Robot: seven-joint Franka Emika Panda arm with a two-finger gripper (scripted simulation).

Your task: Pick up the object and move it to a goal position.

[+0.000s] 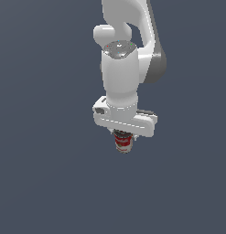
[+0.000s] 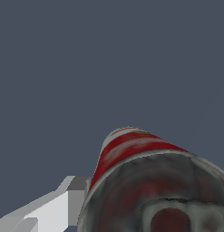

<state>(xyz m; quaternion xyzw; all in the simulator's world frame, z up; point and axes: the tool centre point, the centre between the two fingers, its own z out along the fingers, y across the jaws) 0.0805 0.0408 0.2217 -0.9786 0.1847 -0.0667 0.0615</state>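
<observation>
The object, a small soup can point(image 1: 124, 142) with a red and white label, hangs directly under the white hand of the arm in the exterior view. My gripper point(image 1: 124, 138) points straight down and is shut on the can's upper part, which hides most of the fingers. In the wrist view the can point(image 2: 131, 149) fills the near part of the picture, with its dark metal lid towards the camera. One light grey finger point(image 2: 63, 204) presses against its side. The other finger is hidden behind the can.
A uniform dark blue-grey ground surrounds the arm in both views. No other object, container or edge shows. The arm's white links point(image 1: 121, 68) rise above the hand.
</observation>
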